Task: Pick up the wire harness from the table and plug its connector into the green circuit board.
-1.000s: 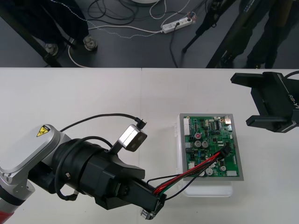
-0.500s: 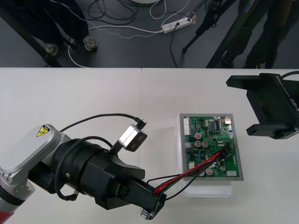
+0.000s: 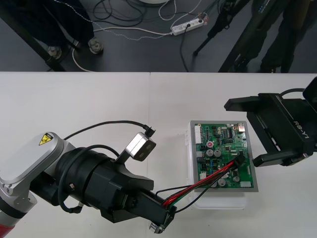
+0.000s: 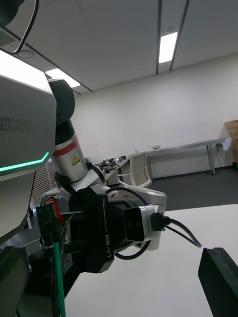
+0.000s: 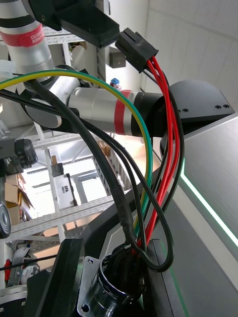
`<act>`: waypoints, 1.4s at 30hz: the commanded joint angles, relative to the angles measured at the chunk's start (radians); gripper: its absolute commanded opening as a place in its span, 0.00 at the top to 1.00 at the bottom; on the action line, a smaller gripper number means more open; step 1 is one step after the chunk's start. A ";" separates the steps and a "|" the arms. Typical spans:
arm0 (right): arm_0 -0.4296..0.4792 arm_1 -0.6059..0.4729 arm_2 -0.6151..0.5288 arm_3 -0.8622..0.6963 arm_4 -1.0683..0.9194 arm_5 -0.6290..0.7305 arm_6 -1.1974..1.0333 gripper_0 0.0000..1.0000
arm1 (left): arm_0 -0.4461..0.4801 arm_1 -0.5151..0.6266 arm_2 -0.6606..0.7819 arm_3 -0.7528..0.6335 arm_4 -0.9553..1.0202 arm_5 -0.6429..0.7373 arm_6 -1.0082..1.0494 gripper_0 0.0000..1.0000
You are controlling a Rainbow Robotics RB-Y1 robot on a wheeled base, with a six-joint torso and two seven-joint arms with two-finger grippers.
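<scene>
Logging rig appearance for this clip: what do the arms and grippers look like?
Left arm: silver link with a yellow warning sticker, red ring, bulky black wrist. A silver camera with a black cable sits on the black left gripper. Right gripper: black, boxy, two flat fingers, white RB-Y1 lettering.

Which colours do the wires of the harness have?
The harness wires are red, black and green-yellow, best seen in the left wrist view.
</scene>
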 commanded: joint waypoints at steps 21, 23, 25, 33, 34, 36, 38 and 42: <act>0.080 0.009 0.071 -0.097 -0.102 -0.007 -0.008 0.00 | -0.023 0.011 -0.024 -0.044 0.016 0.024 0.009 1.00; 0.080 0.023 0.074 -0.097 -0.108 -0.007 -0.015 0.00 | -0.023 0.009 -0.024 -0.044 0.018 0.024 0.008 1.00; 0.080 0.035 0.074 -0.097 -0.113 -0.007 -0.018 0.00 | -0.022 0.009 -0.024 -0.044 0.016 0.024 0.008 1.00; 0.088 0.070 0.080 -0.104 -0.127 -0.007 -0.038 0.00 | -0.022 0.009 -0.024 -0.044 0.018 0.024 0.008 1.00; 0.091 0.069 0.083 -0.107 -0.127 -0.007 -0.041 0.00 | -0.023 0.008 -0.024 -0.044 0.016 0.024 0.009 1.00; 0.096 0.067 0.091 -0.110 -0.127 -0.007 -0.041 0.00 | -0.023 0.006 -0.024 -0.044 0.016 0.024 0.008 1.00; 0.097 0.066 0.093 -0.111 -0.127 -0.007 -0.041 0.00 | -0.022 0.006 -0.024 -0.044 0.016 0.024 0.009 1.00; 0.114 0.064 0.097 -0.131 -0.127 -0.007 -0.047 0.00 | -0.023 0.006 -0.024 -0.044 0.016 0.024 0.008 1.00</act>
